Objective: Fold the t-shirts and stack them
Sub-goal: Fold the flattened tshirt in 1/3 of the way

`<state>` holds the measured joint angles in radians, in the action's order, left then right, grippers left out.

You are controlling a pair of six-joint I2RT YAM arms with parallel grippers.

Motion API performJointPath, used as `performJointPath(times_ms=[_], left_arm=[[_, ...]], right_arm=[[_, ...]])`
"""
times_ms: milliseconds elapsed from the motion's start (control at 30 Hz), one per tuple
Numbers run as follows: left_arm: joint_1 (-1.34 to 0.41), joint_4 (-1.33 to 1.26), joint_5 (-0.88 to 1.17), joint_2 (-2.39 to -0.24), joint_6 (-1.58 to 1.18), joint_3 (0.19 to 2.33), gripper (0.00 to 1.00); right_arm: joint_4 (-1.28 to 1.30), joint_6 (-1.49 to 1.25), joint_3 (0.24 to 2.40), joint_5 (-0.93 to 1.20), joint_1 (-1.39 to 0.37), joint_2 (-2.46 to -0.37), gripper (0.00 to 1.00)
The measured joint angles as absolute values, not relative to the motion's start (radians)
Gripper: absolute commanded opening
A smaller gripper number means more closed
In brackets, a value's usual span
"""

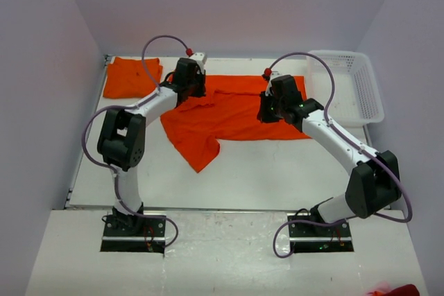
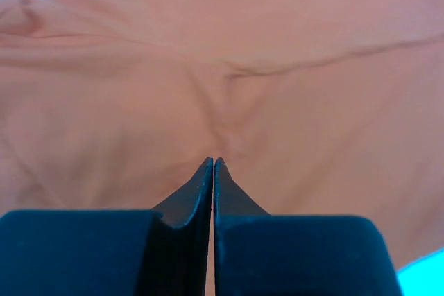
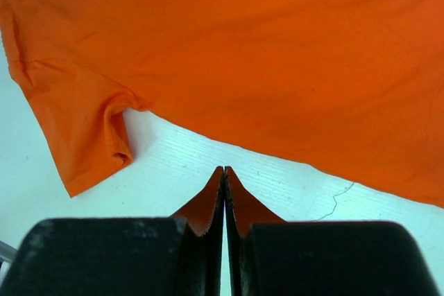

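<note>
One orange t-shirt [image 1: 232,119] lies spread and rumpled across the middle of the table, with a flap trailing toward the front left. A second orange t-shirt [image 1: 132,78] lies folded at the back left corner. My left gripper [image 1: 189,86] is at the spread shirt's back left edge. In the left wrist view its jaws [image 2: 214,161] are shut and the cloth [image 2: 229,95] lies below the tips. My right gripper [image 1: 272,110] is over the shirt's right half. In the right wrist view it [image 3: 224,169] is shut with nothing between the jaws, over bare table just short of the shirt's edge [image 3: 277,88].
A white lattice basket [image 1: 350,88] stands at the back right, close to the right arm. White walls close in the table on the left, back and right. A sleeve [image 3: 83,129] lies to the left in the right wrist view.
</note>
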<state>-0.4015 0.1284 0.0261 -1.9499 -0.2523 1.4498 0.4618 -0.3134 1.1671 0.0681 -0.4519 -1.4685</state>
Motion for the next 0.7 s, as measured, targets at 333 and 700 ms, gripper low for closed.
performJointPath(times_ms=[333,700], left_arm=[[-0.248,0.158,0.069,-2.067,-0.270,1.479,0.00],[-0.263,0.223,0.016,-2.067,-0.297,1.464,0.00]], right_arm=[[0.463,-0.307,1.169,0.066,-0.452,-1.485,0.00],[0.465,-0.307,1.169,0.055,-0.452,-1.492,0.00]])
